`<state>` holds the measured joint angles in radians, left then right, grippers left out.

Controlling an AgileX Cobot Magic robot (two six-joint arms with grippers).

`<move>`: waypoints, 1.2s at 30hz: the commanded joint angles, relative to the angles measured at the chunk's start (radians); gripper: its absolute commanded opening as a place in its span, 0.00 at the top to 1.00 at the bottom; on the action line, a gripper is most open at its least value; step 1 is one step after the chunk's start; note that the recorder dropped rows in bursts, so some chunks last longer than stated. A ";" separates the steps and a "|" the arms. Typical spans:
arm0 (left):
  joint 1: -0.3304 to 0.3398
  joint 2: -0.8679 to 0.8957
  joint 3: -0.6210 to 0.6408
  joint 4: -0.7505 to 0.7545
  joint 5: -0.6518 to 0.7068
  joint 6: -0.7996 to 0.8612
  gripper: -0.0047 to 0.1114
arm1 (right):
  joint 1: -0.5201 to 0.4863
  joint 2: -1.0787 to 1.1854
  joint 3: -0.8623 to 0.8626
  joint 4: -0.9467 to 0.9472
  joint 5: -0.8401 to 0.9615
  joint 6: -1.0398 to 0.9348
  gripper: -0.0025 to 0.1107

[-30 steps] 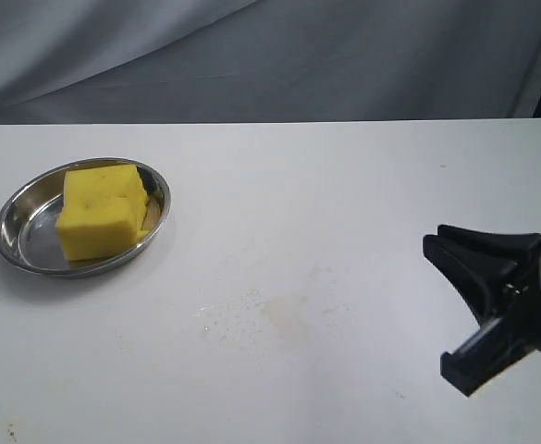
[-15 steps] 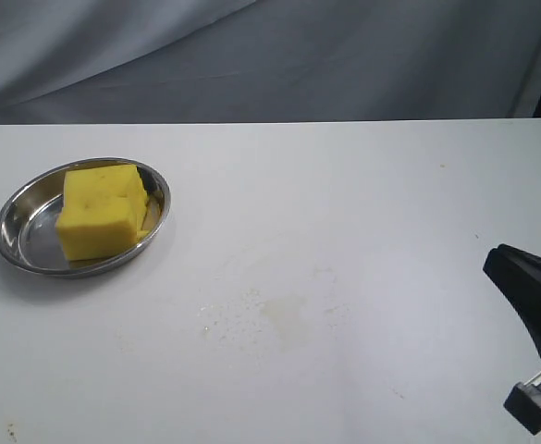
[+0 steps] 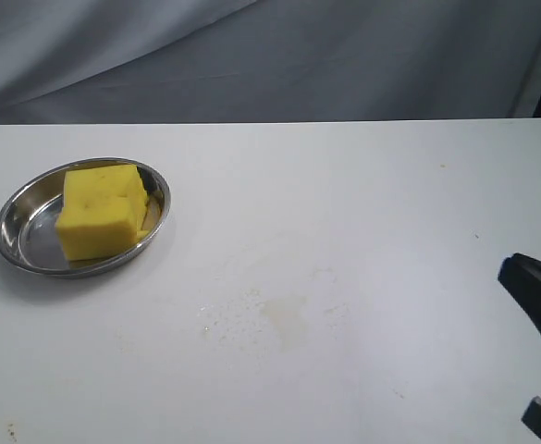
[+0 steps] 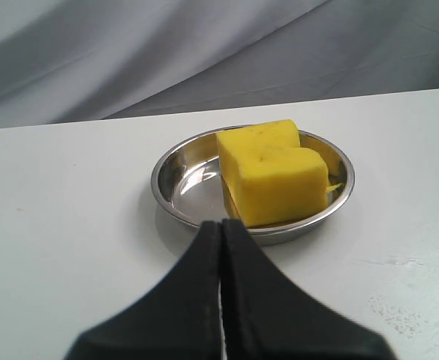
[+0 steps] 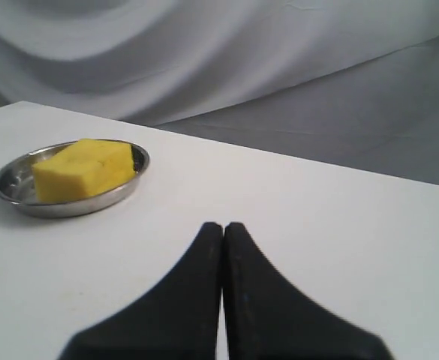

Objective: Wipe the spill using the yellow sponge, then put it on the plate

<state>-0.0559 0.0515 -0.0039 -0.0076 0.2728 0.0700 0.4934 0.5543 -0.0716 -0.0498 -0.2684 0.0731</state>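
the white table [image 3: 362,185] carries the plate [image 3: 28,233] at left and a faint pale spill [image 3: 284,314] near its middle.

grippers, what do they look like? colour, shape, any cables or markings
The left gripper and right gripper look alike: matte black fingers, broad at the base, curving in to narrow tips. No cables or markings show in any view.

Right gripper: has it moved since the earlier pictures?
Yes. In the exterior view the right gripper has withdrawn rightward, farther from the spill, now partly off the picture's edge.
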 commanded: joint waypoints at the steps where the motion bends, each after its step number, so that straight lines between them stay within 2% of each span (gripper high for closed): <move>1: -0.006 -0.004 0.004 -0.008 -0.008 -0.001 0.96 | -0.103 -0.189 0.036 0.008 0.166 -0.030 0.98; 4: -0.006 -0.004 0.004 -0.008 -0.008 -0.001 0.96 | -0.207 -0.290 0.072 0.008 0.086 -0.048 0.98; 5: -0.006 -0.004 0.004 -0.008 -0.008 -0.001 0.96 | -0.245 -0.316 0.072 0.008 0.143 -0.048 0.98; 11: -0.006 -0.004 0.004 -0.008 -0.008 -0.001 0.96 | -0.439 -0.381 0.072 0.010 0.194 -0.036 0.98; 18: -0.006 -0.004 0.004 -0.008 -0.008 -0.001 0.96 | -0.593 -0.449 0.072 0.011 0.320 -0.035 0.98; 25: -0.006 -0.004 0.004 -0.008 -0.008 -0.001 0.96 | -0.643 -0.554 0.072 0.011 0.420 -0.041 0.98; 36: -0.006 -0.004 0.004 -0.008 -0.008 -0.001 0.96 | -0.645 -0.554 0.072 0.005 0.563 -0.046 0.98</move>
<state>-0.0559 0.0515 -0.0039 -0.0076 0.2728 0.0700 -0.1440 0.0057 -0.0026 -0.0459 0.2619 0.0344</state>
